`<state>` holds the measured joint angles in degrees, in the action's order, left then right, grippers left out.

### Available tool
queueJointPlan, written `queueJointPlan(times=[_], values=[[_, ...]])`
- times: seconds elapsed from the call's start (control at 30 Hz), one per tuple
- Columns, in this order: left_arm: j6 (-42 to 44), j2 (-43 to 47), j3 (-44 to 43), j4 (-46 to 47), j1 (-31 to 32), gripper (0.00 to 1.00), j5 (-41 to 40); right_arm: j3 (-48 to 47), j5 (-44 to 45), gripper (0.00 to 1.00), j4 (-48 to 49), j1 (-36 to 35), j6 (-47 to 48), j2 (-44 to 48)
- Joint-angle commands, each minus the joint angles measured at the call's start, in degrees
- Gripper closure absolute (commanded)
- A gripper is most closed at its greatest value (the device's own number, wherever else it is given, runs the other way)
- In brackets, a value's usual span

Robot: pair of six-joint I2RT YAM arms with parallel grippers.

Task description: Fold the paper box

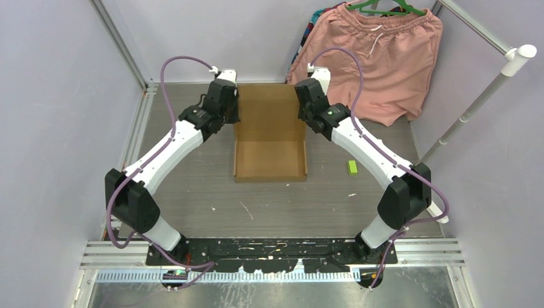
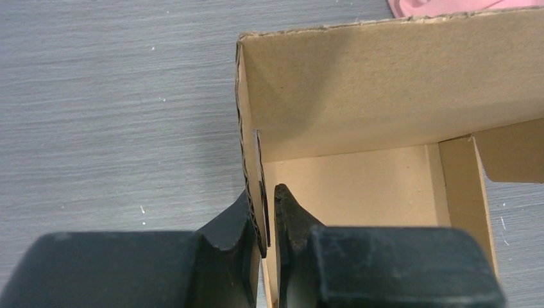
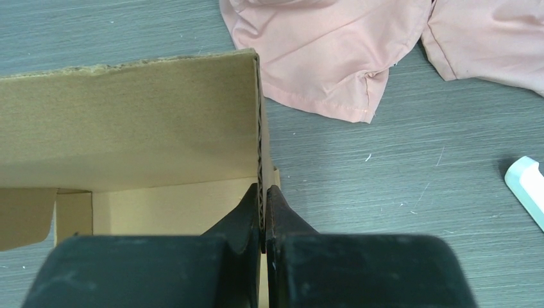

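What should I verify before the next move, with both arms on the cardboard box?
1. Hold of the right gripper on the paper box: ok, fingers shut on its wall edge.
2. Hold of the left gripper: cannot tell; the wall sits between its fingers, but a sliver of gap shows beside one.
3. Holds matched on opposite side walls: ok in the top view.
4. Pink shorts clear of the box: cannot tell; they lie close behind its far right corner.
5. Small green object clear: ok, apart from the box.
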<state>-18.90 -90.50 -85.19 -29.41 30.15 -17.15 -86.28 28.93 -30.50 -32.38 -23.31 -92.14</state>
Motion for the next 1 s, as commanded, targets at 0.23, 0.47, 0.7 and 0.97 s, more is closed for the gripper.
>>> queueJointPlan(times=[0.23, 0.47, 0.7, 0.97], values=[[-5.9, 6.7, 7.8, 7.6, 3.9, 0.89, -6.5, 4.2, 3.8, 0.99, 7.0, -4.2, -5.3, 5.2], [-7.3, 9.3, 12.1, 10.2, 4.6, 0.89, -7.3, 7.1, 5.7, 0.99, 7.9, -4.9, -7.2, 6.5], [-7.9, 9.4, 14.6, 11.7, 5.7, 0.89, -7.5, 9.5, 6.4, 0.99, 9.0, -5.3, -9.3, 7.8], [-8.3, 9.8, 16.9, 12.5, 6.1, 0.89, -7.5, 10.9, 5.3, 0.99, 10.3, -5.4, -11.8, 8.3]])
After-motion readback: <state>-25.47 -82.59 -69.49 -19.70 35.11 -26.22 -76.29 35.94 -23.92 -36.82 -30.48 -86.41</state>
